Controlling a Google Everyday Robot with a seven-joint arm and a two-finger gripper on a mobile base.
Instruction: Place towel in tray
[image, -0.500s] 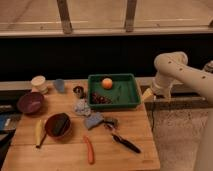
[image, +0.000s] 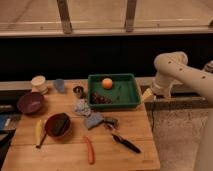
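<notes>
Hardly anything has moved since the earlier frame: the arm holds the same pose and the claw (image: 146, 95) hangs at the same spot, just off the table's edge. Whether the claw is spread or pressed together I cannot tell; nothing shows in it.

The green tray (image: 125, 93) lies right beside the claw, its near rim almost touching it. An orange ball (image: 107, 83) sits towards the tray's far end from the claw, with a dark heap (image: 100, 98) near it. The towel (image: 82, 107), which I take to be the pale crumpled cloth, lies on the wooden table (image: 137, 147) beyond the tray from the claw, just outside the tray's far corner, with a blue-grey pad (image: 93, 120) next to it.

By my reading the task is not yet begun: the towel is untouched, so reaching over, grasping, lifting and dropping it in the tray are all left
</notes>
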